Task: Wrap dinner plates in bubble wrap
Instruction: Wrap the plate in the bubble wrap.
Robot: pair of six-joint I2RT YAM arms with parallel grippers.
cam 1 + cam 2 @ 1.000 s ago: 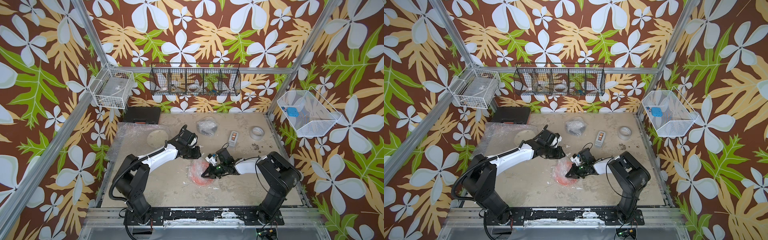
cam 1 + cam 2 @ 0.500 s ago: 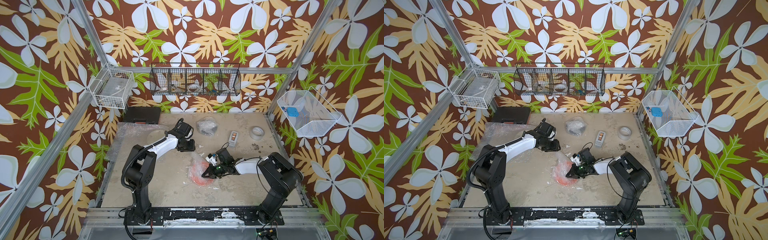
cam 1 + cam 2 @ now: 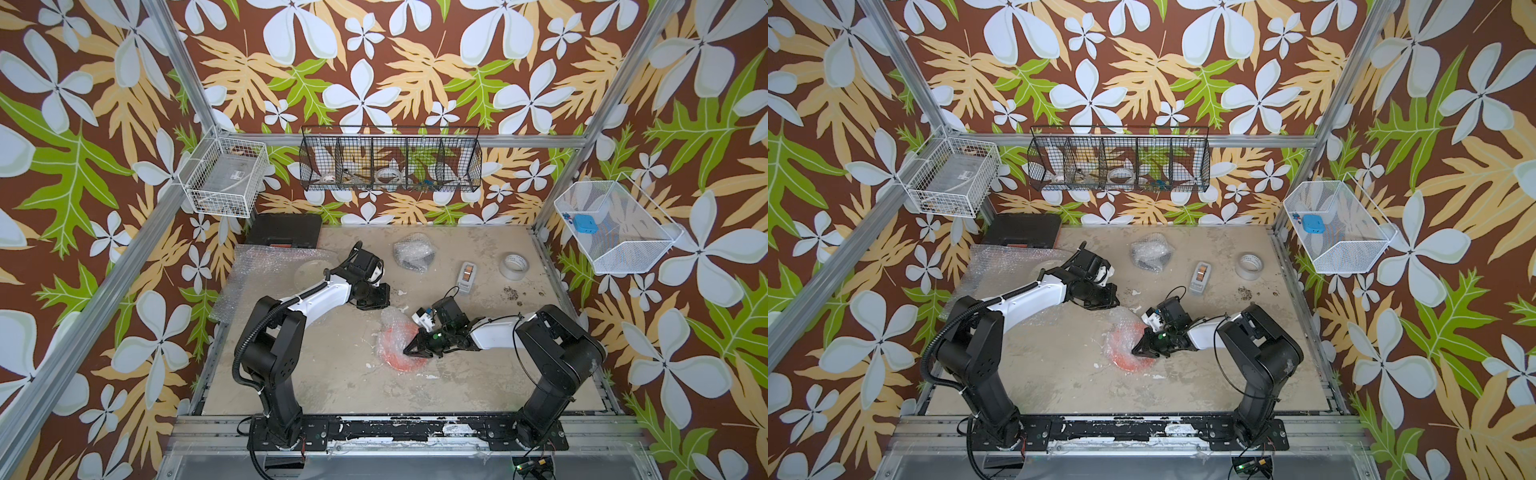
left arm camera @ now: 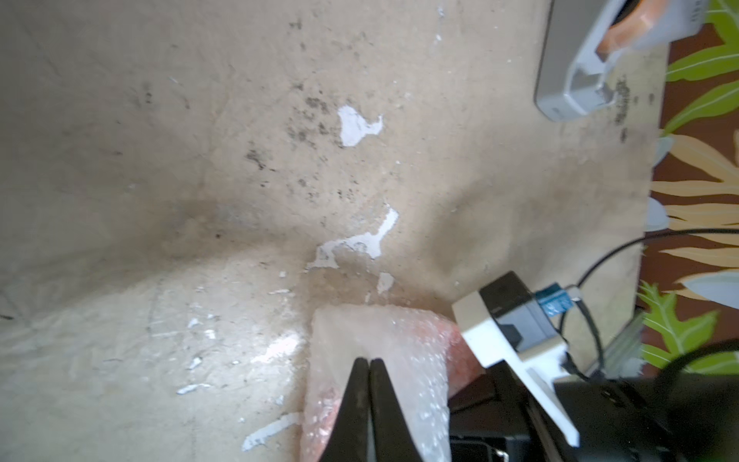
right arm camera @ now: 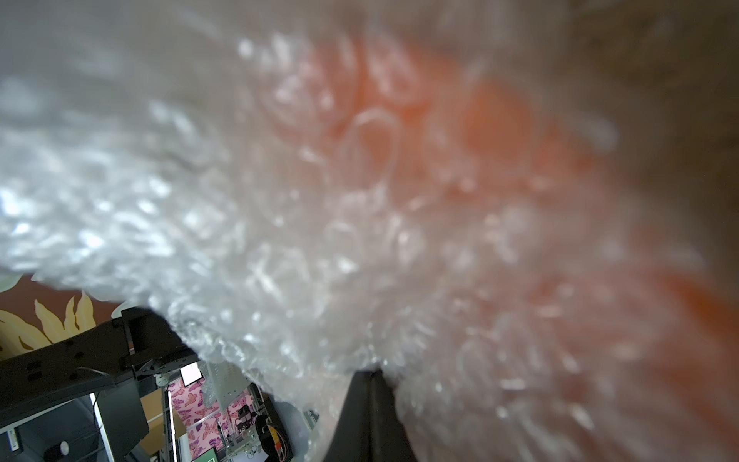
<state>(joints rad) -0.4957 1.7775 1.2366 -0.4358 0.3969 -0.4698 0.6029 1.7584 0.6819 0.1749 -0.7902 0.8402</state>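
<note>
Orange plate (image 3: 398, 360) sits centre of table (image 3: 332, 374) under bubble wrap (image 3: 390, 326), fold half-done. Right gripper (image 3: 409, 352), jaws together, pins wrap; left gripper (image 4: 370, 362) also closed at far flap. Next, we reckon: pull flap over w/o shifting plate.

The orange plate (image 3: 402, 360) lies flat near the middle of the bench, loosely covered by crumpled clear bubble wrap (image 3: 391, 328); its bright rim shows through on the near side, and a fold of the wrap stands up at the far edge. At the far left, a flat sheet (image 3: 253, 276) of the same wrap is spread on the bench, with the pale cream plate (image 3: 311, 272) lying on its right part. Toward the far middle sits a wrapped bundle (image 3: 413, 251) with something dark inside, too bunched to make out.
</note>
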